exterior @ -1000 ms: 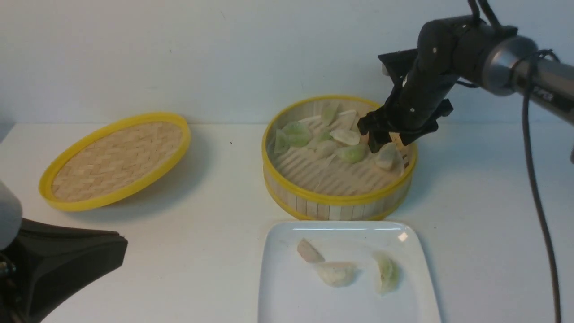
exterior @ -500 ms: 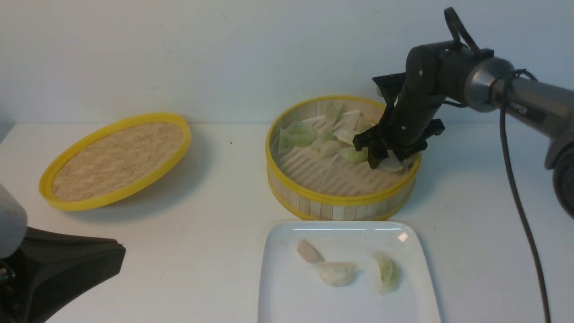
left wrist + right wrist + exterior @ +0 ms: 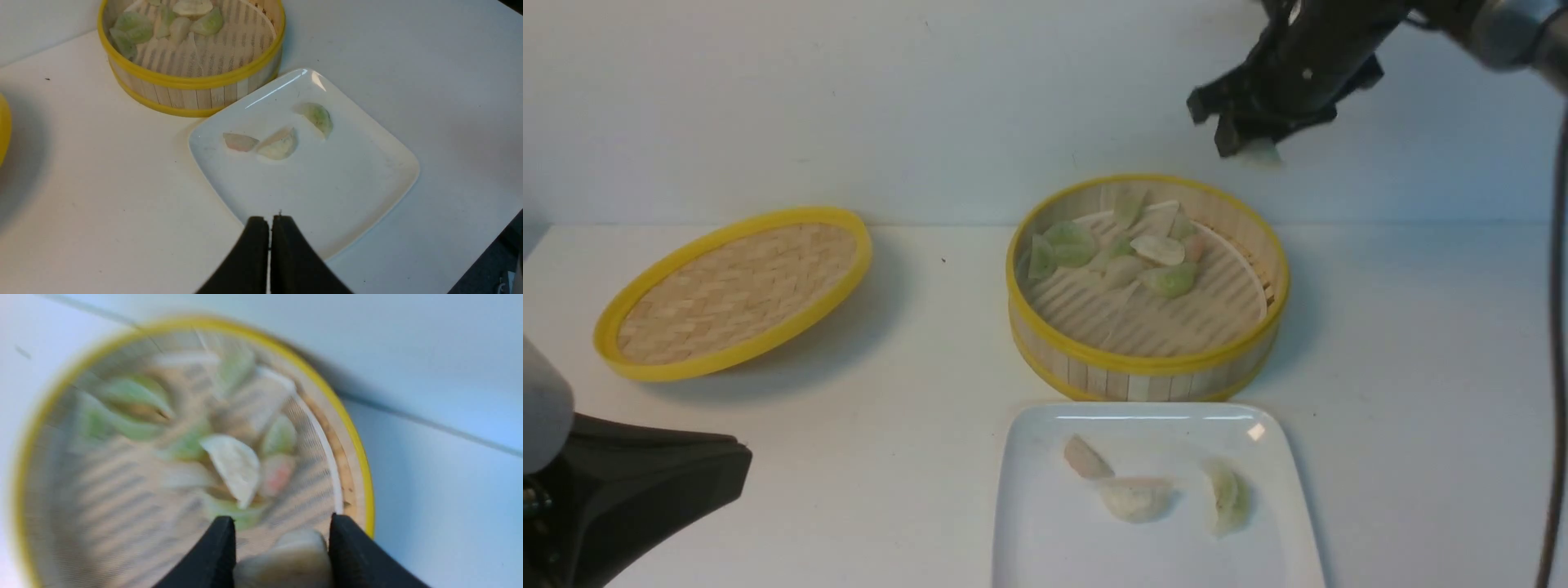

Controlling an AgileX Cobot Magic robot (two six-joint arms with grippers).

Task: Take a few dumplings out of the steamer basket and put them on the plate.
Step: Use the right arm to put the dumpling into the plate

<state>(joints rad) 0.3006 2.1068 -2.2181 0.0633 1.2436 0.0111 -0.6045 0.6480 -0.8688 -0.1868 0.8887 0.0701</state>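
Right end effector (image 3: pixel 1246 144) hangs high above the steamer basket (image 3: pixel 1143 367), its jaws partway apart and clamped on a pale dumpling (image 3: pixel 1262 153). Other dumplings (image 3: pixel 1127 253) lie at the basket's far side, and three rest on the plate (image 3: pixel 1037 539) just beside it. Left end effector (image 3: pixel 269 223) is closed and empty to the left of the plate.

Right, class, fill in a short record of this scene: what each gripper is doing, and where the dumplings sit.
Right gripper: shut on a pale dumpling, high above the steamer basket
Left gripper: shut, empty
Plate: three dumplings
Basket contents: several dumplings, bunched towards the far side
Lid: on the table, left of the basket
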